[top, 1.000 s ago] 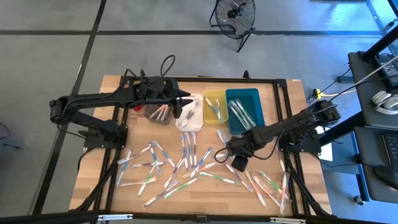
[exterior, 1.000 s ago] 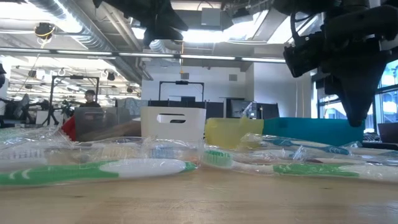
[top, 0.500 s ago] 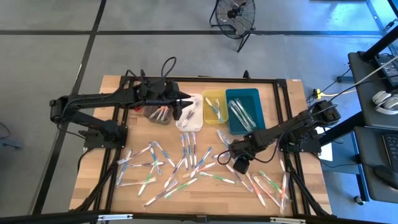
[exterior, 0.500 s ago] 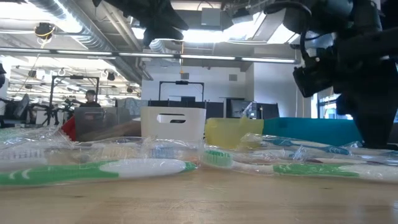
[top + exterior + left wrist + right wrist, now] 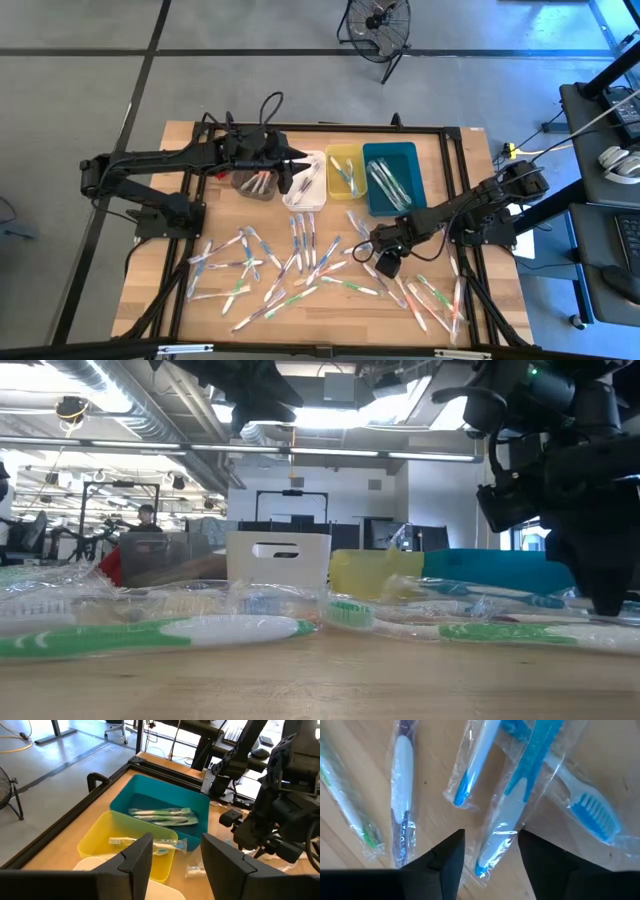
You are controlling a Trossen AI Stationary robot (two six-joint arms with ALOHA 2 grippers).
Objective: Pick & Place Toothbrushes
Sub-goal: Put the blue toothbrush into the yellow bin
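Dozens of wrapped toothbrushes (image 5: 300, 262) lie scattered flat on the wooden table, and a few lie in the bins. My right gripper (image 5: 372, 241) is open and low over the pile's right part. In the right wrist view its fingers (image 5: 490, 840) stand on either side of the handle of a blue toothbrush (image 5: 512, 815) in its clear wrapper. In the low view its fingertip (image 5: 606, 605) reaches almost to the table. My left gripper (image 5: 300, 160) is open and empty (image 5: 175, 865), and hovers above the white bin (image 5: 305, 184). My right gripper comes from above, pointing down, with its fingers across the blue toothbrush's handle end (image 5: 495, 837), which lies flat on the table. I cannot tell whether a finger (image 5: 540, 855) touches the wrapper.
A row of bins stands at the table's far side: dark grey (image 5: 254, 184), white, yellow (image 5: 345, 170) and teal (image 5: 392, 176). A black frame (image 5: 455, 180) runs around the table. More wrapped toothbrushes (image 5: 402, 815) lie close beside the blue one. A small red object (image 5: 110, 565) sits by the grey bin.
My right gripper has come down toward the toothbrushes, close to the table, shifting slightly toward the table's right. The left arm has kept still.
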